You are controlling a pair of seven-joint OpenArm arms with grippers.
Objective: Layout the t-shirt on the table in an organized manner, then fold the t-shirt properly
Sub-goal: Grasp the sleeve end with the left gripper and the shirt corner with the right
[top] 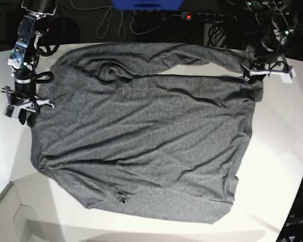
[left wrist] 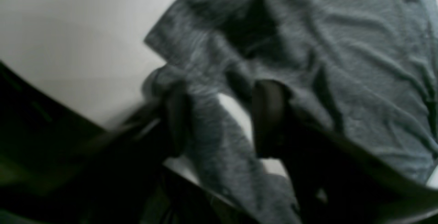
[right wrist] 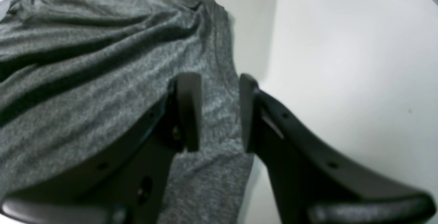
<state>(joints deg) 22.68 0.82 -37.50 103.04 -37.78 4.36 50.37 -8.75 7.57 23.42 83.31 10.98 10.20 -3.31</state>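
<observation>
- Fabric first: the t-shirt (top: 141, 131) is one heathered dark grey knit, soft and matte, with no print you can see, creased in long shallow ridges across the body.
- You have it spread over most of the desk (top: 288, 151), a single smooth white top with a curved far edge; the shirt's outline is roughly rectangular, and one long sleeve is folded across the far side.
- Count two claws, one per arm, each with two dark, smooth, blunt fingers.
- Your left claw (top: 256, 72) sits at one corner of the shirt. In the left wrist view, which is blurred, its fingers (left wrist: 270, 114) stand apart with a strip of grey cloth (left wrist: 212, 128) running between them; whether they pinch that cloth, you cannot tell.
- Around that claw the cloth bunches into thicker folds, with a dark shadowed pocket just beyond the fingertips and bare white desk (left wrist: 68, 46) to one side.
- Your right claw (top: 24, 105) is at the opposite edge of the shirt. Its fingers (right wrist: 190, 107) stand apart, gripping nothing, and the hemmed edge of the shirt (right wrist: 102, 73) lies below the gap between them.
- To one side of that claw the knit rises in broad soft ridges; to the other the desk (right wrist: 342, 63) is plain and glossy.
</observation>
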